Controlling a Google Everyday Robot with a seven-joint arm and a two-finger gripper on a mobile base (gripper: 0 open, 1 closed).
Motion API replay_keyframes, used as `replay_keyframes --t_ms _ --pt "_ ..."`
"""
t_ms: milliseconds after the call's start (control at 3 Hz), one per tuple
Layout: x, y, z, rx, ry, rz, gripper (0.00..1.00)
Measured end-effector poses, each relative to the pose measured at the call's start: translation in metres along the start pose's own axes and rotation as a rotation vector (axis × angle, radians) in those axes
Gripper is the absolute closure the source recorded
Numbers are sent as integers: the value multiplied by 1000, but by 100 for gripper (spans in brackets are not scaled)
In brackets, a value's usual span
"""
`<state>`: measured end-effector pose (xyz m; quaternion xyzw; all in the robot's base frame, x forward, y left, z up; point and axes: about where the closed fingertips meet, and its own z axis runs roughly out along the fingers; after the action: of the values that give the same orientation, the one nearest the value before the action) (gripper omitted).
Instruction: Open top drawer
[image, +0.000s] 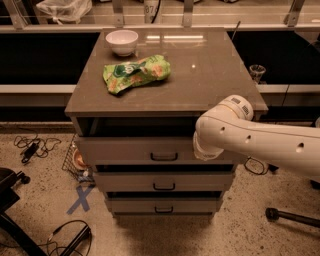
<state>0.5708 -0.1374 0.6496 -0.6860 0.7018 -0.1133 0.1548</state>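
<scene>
Top drawer (125, 150) stands part open: its flat front sits forward of the bench (215, 75) edge, with a dark slot showing between that front and the bench top. The interior is in shadow, so you cannot read its depth. The black handle (164, 157) sits at the middle of the front and is bare, with nothing on it. The white arm (250, 137) reaches in from the right, and its rounded end lies against the right part of the drawer front, just beside the handle, not on it. The pincer is at that end, masked by the arm's own bulk, so you cannot tell whether it is open, closed or gripping anything. Judgement: the arm lies low and level with the front, most likely so the pull runs straight out along the slides. The middle drawer (130, 181) and bottom drawer (130, 205) are set further back, stepped under the top one. On the bench top a white bowl (122, 41) sits at the back left and a green snack bag (136, 74) lies in front of it. Both are well clear of the front edge, so the drawer's travel should not disturb them. Judgement: the task is under way but not done, since the opening is shallow. Watch for the arm slipping off the front.
</scene>
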Motion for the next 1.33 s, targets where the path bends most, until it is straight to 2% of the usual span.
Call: replay_keyframes --t_ms 667,1000,1333 --pt "0 0 0 0 0 0 5" --pt "0 0 0 -1 0 0 0" --pt "0 0 0 -1 0 0 0"
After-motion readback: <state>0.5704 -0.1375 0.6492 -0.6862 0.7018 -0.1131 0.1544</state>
